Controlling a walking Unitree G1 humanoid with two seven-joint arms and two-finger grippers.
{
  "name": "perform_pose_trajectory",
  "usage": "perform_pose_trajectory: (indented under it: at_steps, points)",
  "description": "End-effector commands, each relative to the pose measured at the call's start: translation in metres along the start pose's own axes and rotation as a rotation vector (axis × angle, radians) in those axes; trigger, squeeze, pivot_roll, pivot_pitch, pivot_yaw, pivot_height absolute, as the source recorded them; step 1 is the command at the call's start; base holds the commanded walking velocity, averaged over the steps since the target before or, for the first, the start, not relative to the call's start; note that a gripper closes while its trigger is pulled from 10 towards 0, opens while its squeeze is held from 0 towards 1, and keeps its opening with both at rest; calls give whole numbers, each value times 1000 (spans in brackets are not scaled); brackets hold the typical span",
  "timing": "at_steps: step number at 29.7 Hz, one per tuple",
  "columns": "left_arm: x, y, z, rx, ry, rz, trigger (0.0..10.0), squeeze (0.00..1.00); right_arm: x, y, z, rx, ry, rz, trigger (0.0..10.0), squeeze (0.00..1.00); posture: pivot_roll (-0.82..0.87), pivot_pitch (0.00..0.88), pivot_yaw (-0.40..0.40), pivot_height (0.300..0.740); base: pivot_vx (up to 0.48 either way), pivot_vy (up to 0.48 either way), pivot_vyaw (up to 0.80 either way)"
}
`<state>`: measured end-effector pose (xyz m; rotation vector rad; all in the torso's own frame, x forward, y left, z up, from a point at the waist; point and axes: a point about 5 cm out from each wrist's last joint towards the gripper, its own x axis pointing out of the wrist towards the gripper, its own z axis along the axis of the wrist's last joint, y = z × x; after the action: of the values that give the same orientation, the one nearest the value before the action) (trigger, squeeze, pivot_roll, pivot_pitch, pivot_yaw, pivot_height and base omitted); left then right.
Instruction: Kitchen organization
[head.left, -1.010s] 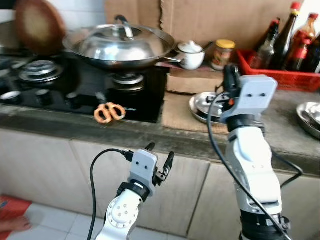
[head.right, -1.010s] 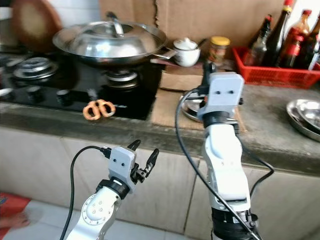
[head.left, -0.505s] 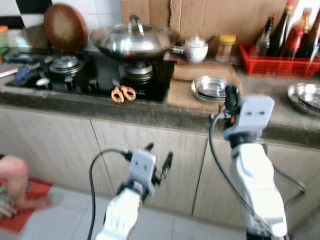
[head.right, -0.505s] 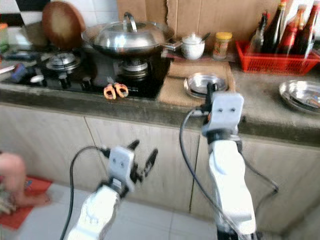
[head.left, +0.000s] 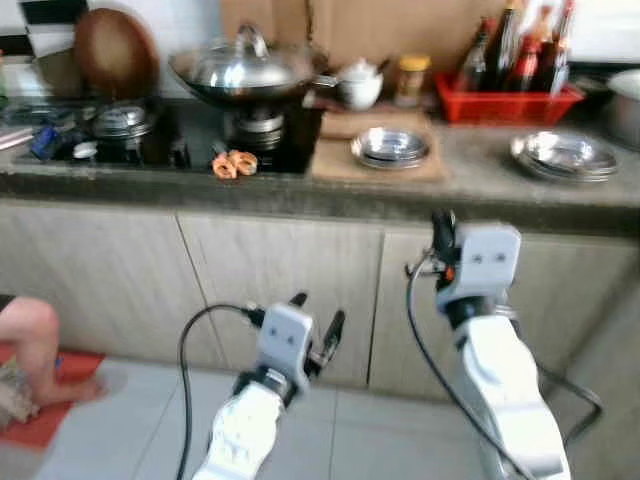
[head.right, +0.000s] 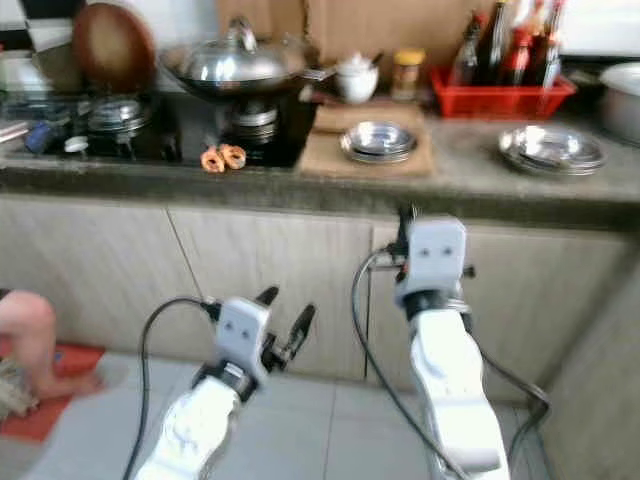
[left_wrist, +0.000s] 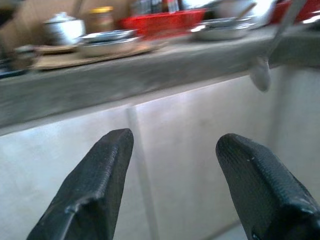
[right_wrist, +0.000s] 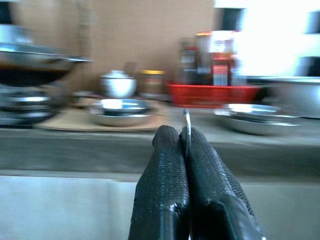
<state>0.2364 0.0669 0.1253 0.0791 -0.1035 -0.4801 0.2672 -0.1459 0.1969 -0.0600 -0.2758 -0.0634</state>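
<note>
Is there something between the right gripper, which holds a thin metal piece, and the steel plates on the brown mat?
Nothing visible stands between them. The right gripper, before the cabinet front, has only open air up to the steel plates on the counter.

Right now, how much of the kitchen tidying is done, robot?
Looks done: steel plates sit stacked on the counter and bottles stand in the red basket. In hand: the right gripper pinches a thin metal piece, maybe a spoon; the left gripper is open, empty. Probably left: putting that piece away, and the orange scissors lying on the stove.
</note>
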Motion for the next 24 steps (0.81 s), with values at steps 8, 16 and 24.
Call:
perform_pose_trajectory:
  at_steps: [8, 16, 24]
  points:
    - [-1, 6, 0, 16, 5, 20, 10000, 0, 1, 7, 6, 19, -15, 21, 10000, 0, 104, 0, -18, 740, -157, 0, -800]
    - [0, 7, 0, 16, 3, 26, 10000, 0, 2, 8, 7, 21, -18, 21, 10000, 0, 101, 0, -16, 740, 0, 0, -800]
    - [0, 8, 1, 14, 2, 29, 10000, 0, 2, 8, 8, 21, -20, 18, 10000, 0, 99, 0, -15, 740, -191, 306, -800]
